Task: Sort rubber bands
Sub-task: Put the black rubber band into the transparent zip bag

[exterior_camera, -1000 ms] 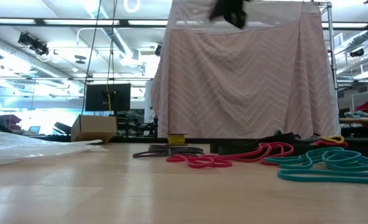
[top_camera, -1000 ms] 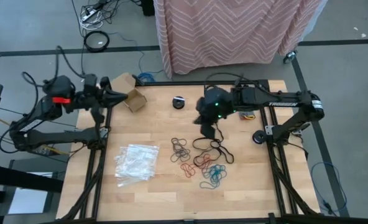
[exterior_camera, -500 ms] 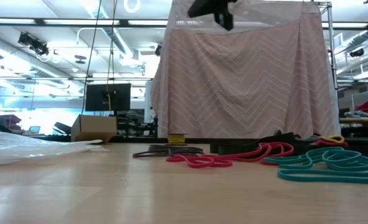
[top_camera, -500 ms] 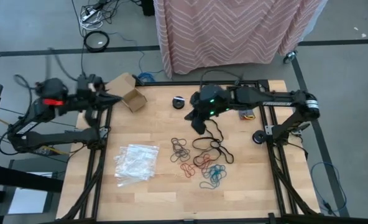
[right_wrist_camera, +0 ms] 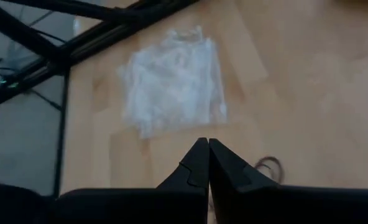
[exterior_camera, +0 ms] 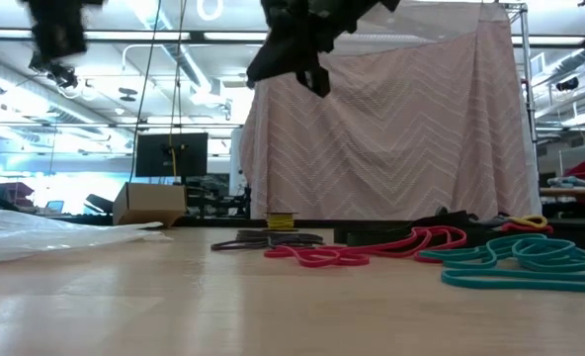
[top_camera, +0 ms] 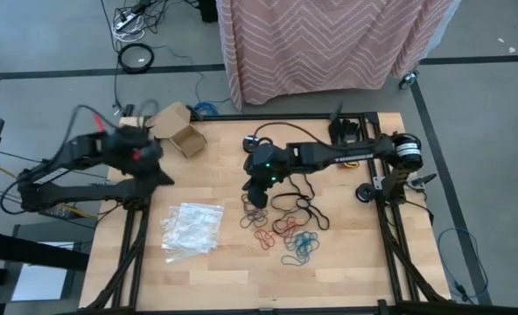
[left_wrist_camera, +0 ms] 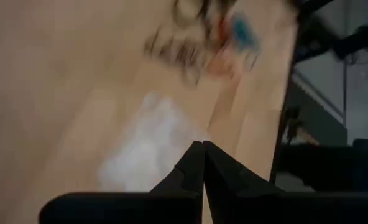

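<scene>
The rubber bands lie loose on the wooden table in clusters: big black loops [top_camera: 299, 206], small brown ones [top_camera: 253, 210], red ones [top_camera: 271, 234] and teal ones [top_camera: 301, 248]. In the low view the red [exterior_camera: 317, 255] and teal [exterior_camera: 520, 263] bands lie flat at table height. My right gripper [top_camera: 258, 189] hangs shut above the brown bands, pointing down at a slant, well clear of the table [exterior_camera: 307, 61]. A brown band [right_wrist_camera: 270, 167] shows beside its shut fingers [right_wrist_camera: 207, 152]. My left gripper [top_camera: 161, 172] is shut at the table's left edge, above the wood.
Clear plastic bags [top_camera: 192, 228] lie left of the bands, also seen from my right wrist [right_wrist_camera: 171, 81]. An open cardboard box [top_camera: 182, 131] stands at the far left corner. The black frame rails [top_camera: 136, 227] run along both sides.
My right gripper has gone toward the table's left edge and down, from over the black bands to over the brown ones, staying shut. My left gripper has tipped downward and sunk toward the table's left edge, coming into the low view's top left.
</scene>
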### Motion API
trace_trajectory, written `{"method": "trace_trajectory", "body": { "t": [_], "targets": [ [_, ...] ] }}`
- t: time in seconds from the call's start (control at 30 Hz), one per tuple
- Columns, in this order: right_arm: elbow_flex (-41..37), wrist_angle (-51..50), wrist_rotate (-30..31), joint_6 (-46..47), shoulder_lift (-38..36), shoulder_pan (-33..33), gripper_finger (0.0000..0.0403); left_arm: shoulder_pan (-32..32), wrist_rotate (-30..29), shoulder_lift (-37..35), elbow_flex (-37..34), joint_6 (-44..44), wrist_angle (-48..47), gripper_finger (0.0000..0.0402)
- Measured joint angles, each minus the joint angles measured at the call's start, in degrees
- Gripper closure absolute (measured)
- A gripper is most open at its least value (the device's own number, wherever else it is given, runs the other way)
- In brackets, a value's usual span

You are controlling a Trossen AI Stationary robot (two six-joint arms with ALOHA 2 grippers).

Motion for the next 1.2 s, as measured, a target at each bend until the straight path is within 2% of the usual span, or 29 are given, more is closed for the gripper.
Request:
{"method": "trace_trajectory", "body": {
  "t": [0.13, 0.27, 0.37, 0.57, 0.7, 0.87, 1.03, 1.2],
  "targets": [
    [0.0, -0.4, 1.9, -0.3, -2.5, -0.6, 0.0403, 0.0, 0.4, -0.9, -8.3, -9.3, -1.0, 0.0387],
    [0.0, -3.2, 4.6, -1.2, -4.6, -1.3, 0.0403, -0.1, 2.9, -2.7, -17.2, -17.3, 8.1, 0.0374],
    [0.0, -5.9, 5.6, -2.0, -5.6, -1.3, 0.0403, -0.1, 5.8, -3.1, -23.1, -22.6, 14.1, 0.0345],
    [-1.0, -10.2, 6.6, -2.5, -5.9, -1.0, 0.0403, -1.2, 5.4, -2.9, -32.4, -27.6, 14.7, 0.0263],
    [-2.3, -10.1, 6.6, -2.1, -5.8, -1.0, 0.0403, -2.0, 1.2, -2.9, -35.1, -28.8, 15.1, 0.0227],
    [-2.4, -9.8, 6.6, -2.1, -5.8, -1.0, 0.0403, -2.4, -5.8, -3.0, -35.6, -26.9, 16.4, 0.022],
    [-2.4, -9.8, 6.6, -2.4, -5.8, -1.5, 0.0403, -2.4, -8.2, -1.6, -35.6, -25.1, 19.0, 0.022],
    [-2.4, -9.7, 6.6, -2.4, -5.8, -1.5, 0.0403, -2.4, -7.5, 0.9, -35.6, -23.3, 20.2, 0.022]
  ]
}}
